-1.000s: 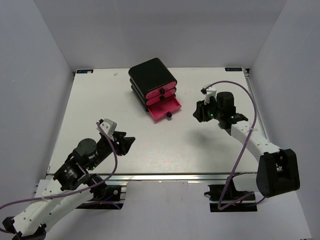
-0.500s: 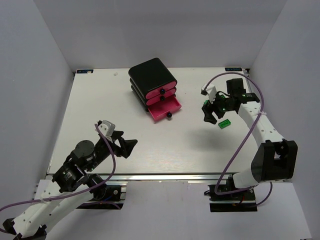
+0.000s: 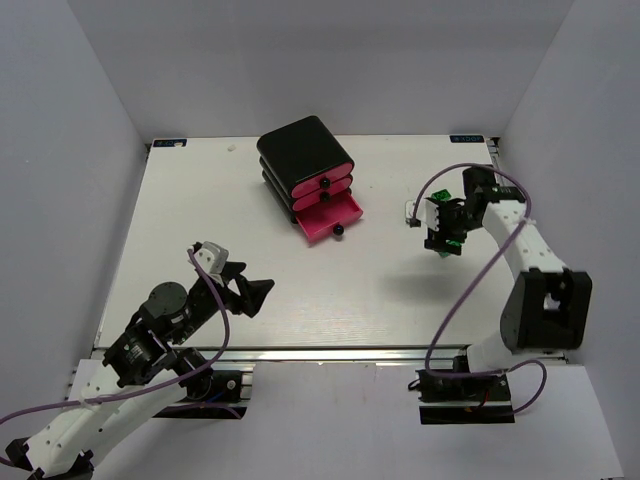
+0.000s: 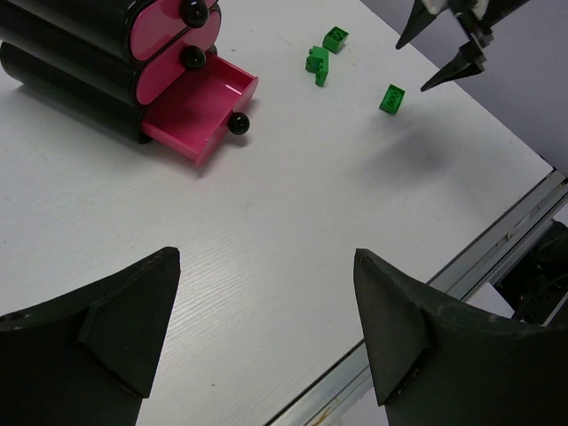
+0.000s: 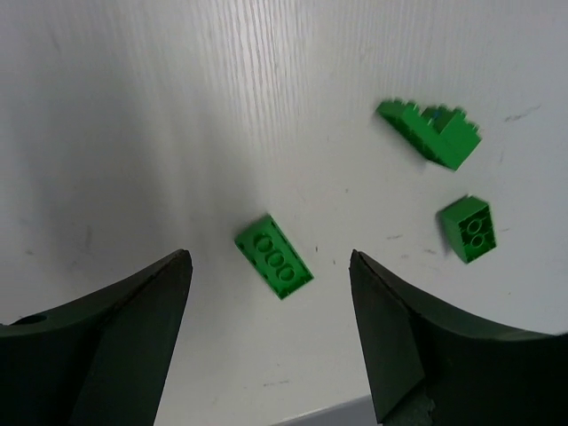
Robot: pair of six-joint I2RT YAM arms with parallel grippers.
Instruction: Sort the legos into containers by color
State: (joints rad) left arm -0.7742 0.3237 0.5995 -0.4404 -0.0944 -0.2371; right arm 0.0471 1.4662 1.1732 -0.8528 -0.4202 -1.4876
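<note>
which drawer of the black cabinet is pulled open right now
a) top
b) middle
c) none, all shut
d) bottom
d: the bottom drawer juts out of the black cabinet with its pink inside showing, while the top drawer and the middle drawer sit flush.

Black round-cornered cabinet (image 3: pixel 300 150) on a white table (image 3: pixel 200 220), lowest pink drawer (image 3: pixel 326 221) pulled out, right gripper (image 3: pixel 439 246) just above a tiny green brick (image 3: pixel 453 244)
</note>
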